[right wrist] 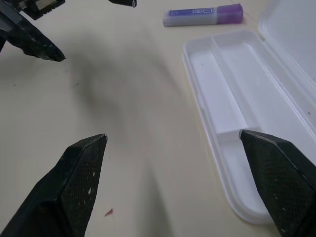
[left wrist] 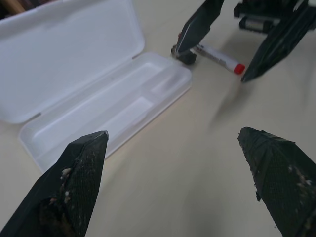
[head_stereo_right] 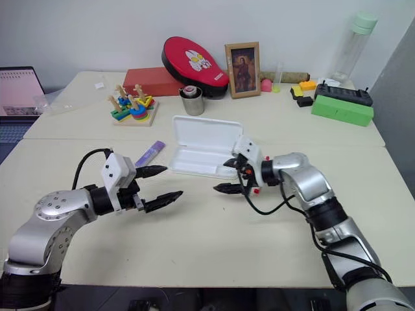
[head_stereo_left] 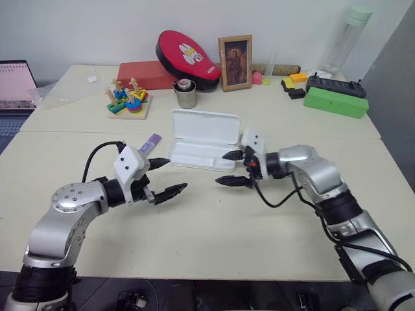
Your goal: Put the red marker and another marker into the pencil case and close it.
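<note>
The pencil case (head_stereo_left: 194,154) lies open in the middle of the table, lid (head_stereo_left: 206,126) folded back and its shallow tray empty. The purple marker (head_stereo_left: 150,143) rests on the table just left of the case. The red marker (left wrist: 216,58) lies on the table to the right of the case, under my right gripper (head_stereo_left: 222,168). That gripper is open at the case's front right corner, pointing left. My left gripper (head_stereo_left: 174,175) is open too, pointing right, in front of the purple marker and apart from it. The two grippers face each other, both with nothing in them.
At the back stand a steel cup (head_stereo_left: 186,94), a wooden stacking toy (head_stereo_left: 128,100), a red box (head_stereo_left: 146,74), a red oval case (head_stereo_left: 188,55) and a picture frame (head_stereo_left: 235,62). A green box (head_stereo_left: 336,101) sits at the back right, a laptop (head_stereo_left: 16,84) at far left.
</note>
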Motion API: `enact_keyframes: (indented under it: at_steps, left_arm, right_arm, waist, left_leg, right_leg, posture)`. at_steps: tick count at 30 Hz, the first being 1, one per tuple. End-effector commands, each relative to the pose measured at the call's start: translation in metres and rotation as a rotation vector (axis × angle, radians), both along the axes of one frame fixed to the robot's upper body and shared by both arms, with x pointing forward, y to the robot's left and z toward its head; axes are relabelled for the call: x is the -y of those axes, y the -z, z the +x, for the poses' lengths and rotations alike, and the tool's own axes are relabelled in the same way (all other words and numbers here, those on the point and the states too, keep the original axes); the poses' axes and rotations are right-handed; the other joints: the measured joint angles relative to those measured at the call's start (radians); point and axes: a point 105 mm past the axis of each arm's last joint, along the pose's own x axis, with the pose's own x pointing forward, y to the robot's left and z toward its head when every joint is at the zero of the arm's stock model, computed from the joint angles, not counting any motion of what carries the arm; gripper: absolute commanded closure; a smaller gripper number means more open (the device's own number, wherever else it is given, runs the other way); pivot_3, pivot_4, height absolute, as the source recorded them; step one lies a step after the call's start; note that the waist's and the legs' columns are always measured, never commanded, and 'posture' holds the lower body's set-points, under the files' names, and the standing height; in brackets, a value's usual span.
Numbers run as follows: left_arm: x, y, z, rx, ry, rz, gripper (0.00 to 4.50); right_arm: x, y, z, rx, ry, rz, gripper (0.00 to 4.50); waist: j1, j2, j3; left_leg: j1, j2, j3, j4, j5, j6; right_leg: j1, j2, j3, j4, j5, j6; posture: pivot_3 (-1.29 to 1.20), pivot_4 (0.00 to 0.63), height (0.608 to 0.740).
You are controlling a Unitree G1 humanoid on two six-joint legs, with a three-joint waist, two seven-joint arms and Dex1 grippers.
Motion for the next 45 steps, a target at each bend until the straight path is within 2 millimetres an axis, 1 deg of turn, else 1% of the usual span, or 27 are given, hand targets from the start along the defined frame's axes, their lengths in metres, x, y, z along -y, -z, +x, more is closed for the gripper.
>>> enact_keyframes:
  at_steps: [1,4,7,11,17,18,19,20,21,22,24,26,29,33,37,40,45]
  left_arm:
    - [0.009,-0.012,0.0,0.038,0.02,-0.032,0.0]
    - [0.011,-0.012,0.0,0.038,0.018,-0.042,0.0]
    - [0.009,-0.014,0.001,0.049,-0.001,-0.059,0.0]
    - [0.004,-0.017,0.003,0.065,-0.033,-0.068,0.0]
    - [-0.003,-0.017,0.001,0.061,-0.054,-0.063,0.0]
    - [-0.004,-0.018,0.002,0.063,-0.059,-0.062,0.0]
    - [-0.005,-0.018,0.003,0.064,-0.063,-0.061,0.0]
    - [-0.006,-0.018,0.003,0.067,-0.069,-0.059,0.0]
    - [-0.006,-0.019,0.003,0.069,-0.071,-0.058,0.0]
    - [-0.006,-0.019,0.003,0.068,-0.07,-0.058,0.0]
    - [-0.005,-0.019,0.001,0.063,-0.065,-0.059,0.0]
    - [-0.003,-0.014,-0.003,0.043,-0.052,-0.046,0.0]
    - [-0.008,-0.011,-0.012,0.021,-0.048,-0.035,0.0]
    - [-0.014,-0.007,-0.019,-0.003,-0.055,-0.019,0.0]
    - [-0.013,-0.007,-0.024,-0.011,-0.043,-0.018,0.0]
    - [-0.01,-0.007,-0.025,-0.016,-0.035,-0.019,0.0]
    - [-0.004,-0.006,-0.025,-0.022,-0.015,-0.019,0.0]
  right_arm:
    - [-0.007,0.008,0.014,0.034,0.012,-0.07,0.01]
    - [-0.005,0.021,0.02,0.011,0.032,-0.143,0.01]
    - [-0.003,0.028,0.027,0.007,0.059,-0.189,0.52]
    - [-0.008,0.027,0.03,0.031,0.059,-0.186,1.54]
    - [-0.013,0.024,0.029,0.048,0.041,-0.174,2.79]
    - [-0.013,0.024,0.029,0.052,0.04,-0.173,3.07]
    - [-0.014,0.023,0.029,0.054,0.041,-0.172,3.25]
    - [-0.014,0.023,0.029,0.057,0.039,-0.17,3.59]
    - [-0.014,0.023,0.028,0.059,0.038,-0.168,3.76]
    - [-0.014,0.023,0.028,0.061,0.036,-0.167,4.1]
    - [-0.015,0.022,0.026,0.065,0.03,-0.163,4.48]
    - [-0.017,0.02,0.022,0.075,0.014,-0.144,4.48]
    - [-0.023,0.012,-0.005,0.119,-0.121,-0.073,4.48]
    - [-0.02,0.02,-0.031,0.122,-0.193,-0.091,4.48]
    - [-0.021,0.027,-0.048,0.112,-0.229,-0.11,4.48]
    - [-0.025,0.032,-0.054,0.089,-0.222,-0.111,4.48]
    - [-0.031,0.039,-0.053,0.09,-0.198,-0.119,4.48]
  waist:
    - [-0.001,0.0,0.0]
    - [0.0,0.0,0.0]
    - [-0.001,0.0,0.0]
    - [0.001,0.0,0.0]
    - [-0.001,0.0,0.0]
    - [-0.001,0.0,0.0]
    - [-0.001,0.0,0.0]
    - [-0.001,0.0,0.0]
    - [-0.001,0.0,0.0]
    - [-0.001,0.0,0.0]
    - [-0.001,0.0,0.0]
    - [-0.001,0.0,0.0]
    - [-0.001,0.0,0.0]
    - [0.0,0.0,0.0]
    - [0.0,0.0,0.0]
    - [0.0,0.0,0.0]
    - [0.0,0.0,0.0]
  left_leg:
    - [0.0,0.0,0.0,0.0,0.0,0.0]
    - [0.0,0.0,0.0,0.0,0.0,0.0]
    - [0.0,0.0,0.0,0.0,0.0,0.0]
    - [0.001,0.0,0.0,0.0,0.0,0.0]
    - [0.001,0.0,0.0,0.0,0.0,0.0]
    - [0.001,0.0,0.0,0.0,0.0,0.0]
    - [0.001,0.0,0.0,0.0,0.0,0.0]
    - [0.001,0.0,0.0,0.0,0.0,0.0]
    - [0.001,0.0,0.0,0.0,0.0,0.0]
    - [0.001,0.0,0.0,0.0,0.0,0.0]
    - [0.001,0.0,0.0,0.0,0.0,0.0]
    - [0.001,0.0,0.0,0.0,0.0,0.0]
    - [0.001,0.0,0.0,0.0,0.0,0.0]
    - [0.001,0.0,0.0,-0.001,0.0,0.0]
    - [0.001,0.0,0.0,0.001,0.0,0.0]
    - [0.002,0.0,0.0,0.001,0.0,0.0]
    - [0.002,0.0,0.0,0.001,0.0,0.0]
  right_leg:
    - [0.0,0.0,0.0,0.0,0.0,0.0]
    - [0.0,0.0,0.0,0.0,0.0,0.0]
    - [0.0,0.0,0.0,0.0,0.0,0.0]
    - [0.001,0.0,0.0,0.001,0.0,0.0]
    - [0.001,0.0,0.0,0.001,0.0,0.0]
    - [0.001,0.0,0.0,0.001,0.0,0.0]
    - [0.001,0.0,0.0,0.001,0.0,0.0]
    - [0.001,0.0,0.0,0.001,0.0,0.0]
    - [0.001,0.0,0.0,0.001,0.0,0.0]
    - [0.001,0.0,0.0,0.001,0.0,0.0]
    - [0.001,0.0,0.0,0.001,0.0,0.0]
    - [0.001,0.0,0.0,0.001,0.0,0.0]
    - [0.001,0.0,0.0,0.001,0.0,0.0]
    - [0.001,0.0,0.0,0.001,0.0,0.0]
    - [0.001,0.0,0.001,0.001,0.0,0.0]
    - [0.001,0.0,0.001,0.001,-0.001,0.002]
    - [0.002,0.0,0.001,0.001,-0.001,0.002]
  posture:
    - [0.0,0.15,0.74]
    - [0.0,0.15,0.74]
    - [0.0,0.15,0.74]
    - [0.0,0.15,0.74]
    - [0.0,0.15,0.74]
    - [0.0,0.15,0.74]
    - [0.0,0.15,0.74]
    - [0.0,0.15,0.74]
    - [0.0,0.15,0.74]
    - [0.0,0.15,0.74]
    - [0.0,0.15,0.74]
    - [0.0,0.15,0.74]
    - [0.0,0.15,0.74]
    - [0.0,0.15,0.74]
    - [0.0,0.15,0.74]
    - [0.0,0.15,0.74]
    - [0.0,0.15,0.74]
